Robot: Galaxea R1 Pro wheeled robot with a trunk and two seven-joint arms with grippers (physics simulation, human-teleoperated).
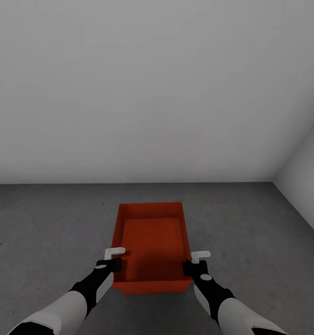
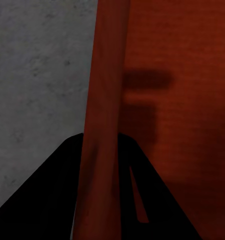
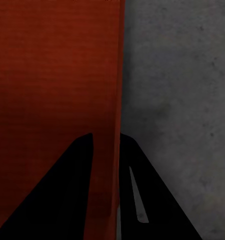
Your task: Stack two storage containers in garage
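Note:
One orange-red storage container [image 1: 152, 237] sits in front of me over the dark grey concrete floor [image 1: 45, 223] of the garage. My left gripper [image 1: 111, 265] is partly open around its left wall and my right gripper [image 1: 194, 266] around its right wall, both near the bin's near end. In the left wrist view the container's wall [image 2: 105, 75] runs between the two dark fingers of the left gripper [image 2: 100, 137]. The right gripper [image 3: 106, 135] has the container's other wall [image 3: 117, 75] between its fingers the same way. I cannot tell whether the bin touches the floor. The second container is out of view.
A plain white wall [image 1: 152, 93] rises just beyond the container, meeting a side wall [image 1: 305, 163] in a corner at the right. Bare mottled concrete [image 3: 182, 75] stretches to both sides of the bin.

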